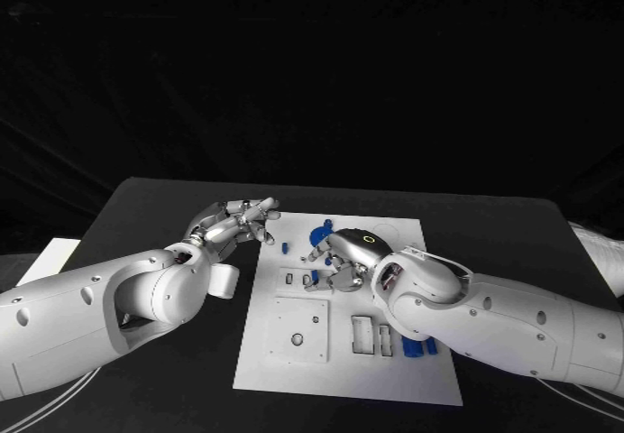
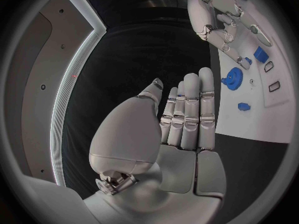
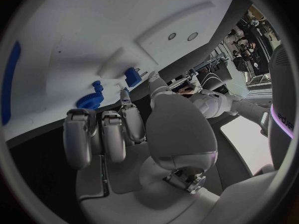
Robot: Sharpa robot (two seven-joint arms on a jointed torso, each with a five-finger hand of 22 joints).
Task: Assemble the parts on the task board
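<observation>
The right hand (image 1: pixel 344 262) has its fingers (image 3: pixel 102 134) curled in the air above the task board (image 1: pixel 344 361). From the right wrist view they seem bunched together over the white surface with nothing plainly between them, though I cannot tell for certain whether a small part is pinched under the tips. Just beyond those fingertips sits a blue gear (image 3: pixel 90 97), and a small blue block (image 3: pixel 132 76) stands a little past it.

The left hand (image 1: pixel 234 225) hovers just off the board's left edge, over the black table (image 1: pixel 156 198). Its fingers (image 2: pixel 190 109) are straight and side by side, the thumb a little apart, holding nothing.

My guess is that the right hand is working at the far-left part of the board, either seating a piece or about to pick up the gear. The next move calls for a fine pinch on a small part and a straight push down into its seat, and the left hand looks placed to steady the board if needed.

As for holders, the board carries several recesses. The two narrow rectangular slots (image 1: pixel 372 336) near its middle look empty, as does the square plate with a hole (image 1: pixel 298 330) beside them. A few blue parts (image 1: pixel 418 347) lie loose at the near right, partly behind the right arm.
</observation>
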